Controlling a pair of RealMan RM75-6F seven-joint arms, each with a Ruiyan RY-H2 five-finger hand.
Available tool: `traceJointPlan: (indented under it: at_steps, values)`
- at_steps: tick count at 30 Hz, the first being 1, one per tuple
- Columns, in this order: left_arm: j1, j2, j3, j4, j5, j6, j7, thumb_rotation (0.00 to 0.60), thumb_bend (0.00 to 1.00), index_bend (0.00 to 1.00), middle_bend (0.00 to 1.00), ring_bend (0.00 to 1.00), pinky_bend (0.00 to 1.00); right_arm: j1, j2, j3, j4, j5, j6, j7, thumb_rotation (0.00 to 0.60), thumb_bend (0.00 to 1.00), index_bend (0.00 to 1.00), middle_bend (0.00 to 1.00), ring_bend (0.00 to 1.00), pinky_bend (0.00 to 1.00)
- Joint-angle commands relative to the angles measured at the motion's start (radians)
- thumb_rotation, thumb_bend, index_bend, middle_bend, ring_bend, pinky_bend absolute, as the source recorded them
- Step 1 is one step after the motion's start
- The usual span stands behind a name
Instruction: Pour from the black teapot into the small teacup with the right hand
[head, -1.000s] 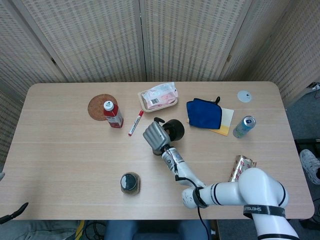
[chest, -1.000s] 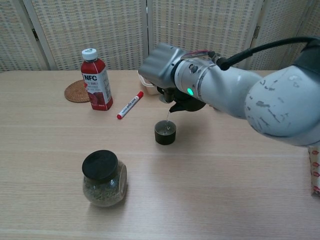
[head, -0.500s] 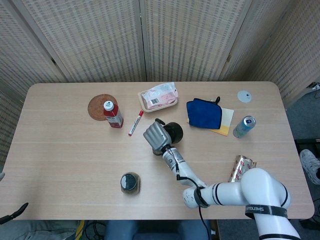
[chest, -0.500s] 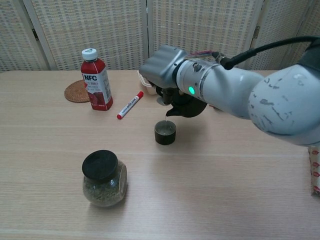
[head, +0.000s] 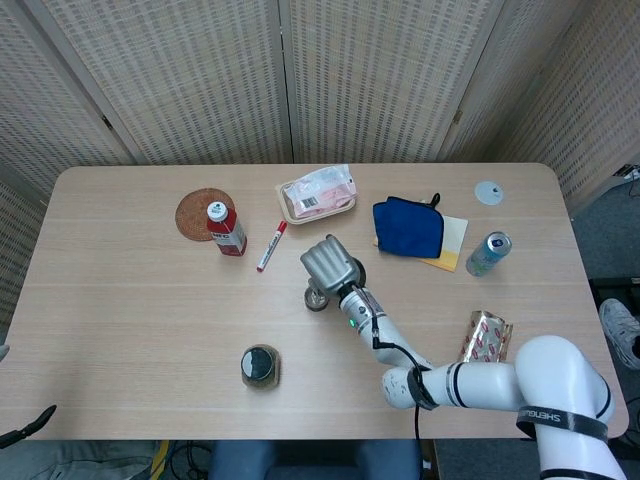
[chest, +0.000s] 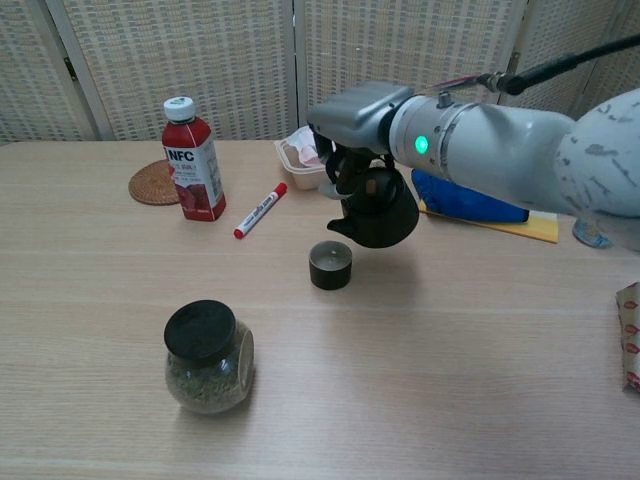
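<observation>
Spanning the scene, the desk carries everything. Right robot hand grips the black teapot from above, still tipped, spout toward 9 o'clock. Small teacup sits just below-left, apart.

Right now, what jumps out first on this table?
A big white robot arm's right hand holds a black teapot in the air mid-table, just above and right of a small teacup. Left of them stands a red juice bottle; nearer the camera, a black-lidded jar.
</observation>
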Motion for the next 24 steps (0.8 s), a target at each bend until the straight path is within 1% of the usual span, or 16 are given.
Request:
traceJointPlan:
  at_steps: [1,6,10,16,22,24]
  values:
    - [-0.002,0.001,0.000,-0.003,0.002,-0.002,0.003,0.284,0.00,0.11,0.00,0.00,0.00,-0.040,0.057,0.017,-0.045,-0.002,-0.015,0.078,0.480,0.37,0.93,0.97,0.91,0.47]
    - [-0.010,0.001,0.001,-0.012,0.007,-0.012,0.015,0.284,0.00,0.11,0.00,0.00,0.00,-0.102,0.124,0.017,-0.071,-0.035,-0.037,0.211,0.481,0.36,0.93,0.96,0.90,0.47]
    - [-0.017,-0.001,0.001,-0.020,0.012,-0.021,0.027,0.286,0.00,0.11,0.00,0.00,0.00,-0.144,0.149,-0.008,-0.049,-0.082,-0.061,0.292,0.480,0.36,0.92,0.95,0.88,0.47]
    - [-0.024,-0.004,0.003,-0.029,0.016,-0.030,0.041,0.286,0.00,0.11,0.00,0.00,0.00,-0.194,0.148,-0.033,0.005,-0.150,-0.080,0.401,0.480,0.36,0.91,0.94,0.88,0.47]
    - [-0.027,-0.006,0.004,-0.034,0.013,-0.034,0.048,0.285,0.00,0.11,0.00,0.00,0.00,-0.231,0.117,-0.049,0.082,-0.223,-0.093,0.494,0.480,0.36,0.91,0.94,0.87,0.47]
    - [-0.028,-0.006,0.004,-0.035,0.012,-0.037,0.050,0.284,0.00,0.11,0.00,0.00,0.00,-0.238,0.106,-0.054,0.107,-0.241,-0.098,0.514,0.480,0.34,0.90,0.93,0.86,0.48]
